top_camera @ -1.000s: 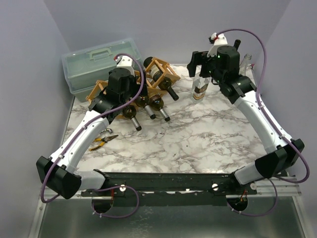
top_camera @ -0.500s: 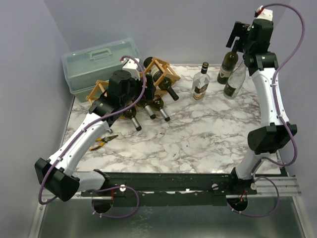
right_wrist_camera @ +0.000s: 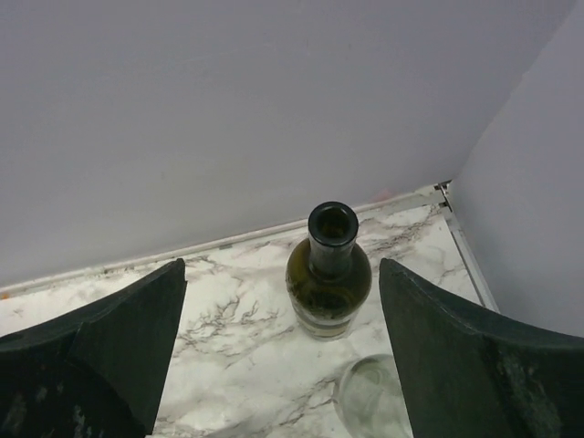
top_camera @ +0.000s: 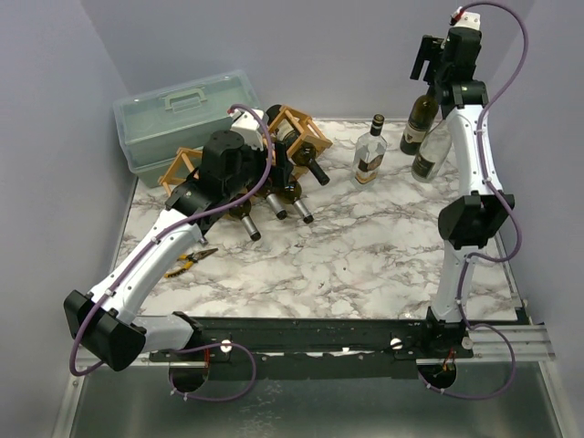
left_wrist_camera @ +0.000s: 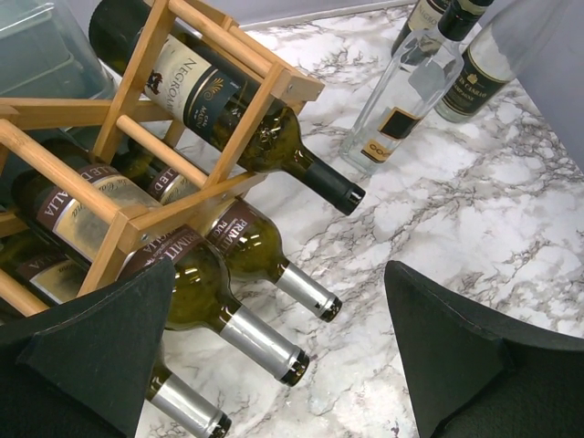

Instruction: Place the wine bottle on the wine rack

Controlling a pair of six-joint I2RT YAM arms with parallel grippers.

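Right wrist view: the right gripper (right_wrist_camera: 281, 270) gapes wide above the upright wine bottle (right_wrist_camera: 328, 274), seen at twelve o'clock. The left gripper (left_wrist_camera: 278, 267), equally wide, has the wine rack (left_wrist_camera: 55, 164) at ten o'clock.

One wine rack (left_wrist_camera: 248, 128) held four wine bottles (left_wrist_camera: 219, 100); far right stood three more bottles (top_camera: 369, 157); one toolbox (top_camera: 182, 114) and one pliers (top_camera: 193, 260) lay left.

You've got a white marble-look counter (top_camera: 365, 246) w/ grey veins. Back left on it sits a pale green toolbox (top_camera: 173, 114), lid shut. The wooden wine rack (top_camera: 179, 166) is just in front of it; can't tell if they touch. Pliers (top_camera: 193, 260) w/ yellow handles lie near the left edge. Back right, 3 bottles stand. A clear flask-type bottle (top_camera: 370, 155) is nearest the middle. A dark green wine bottle (top_camera: 418, 117) and a clear bottle (top_camera: 431, 151) are side by side nr the rt corner.
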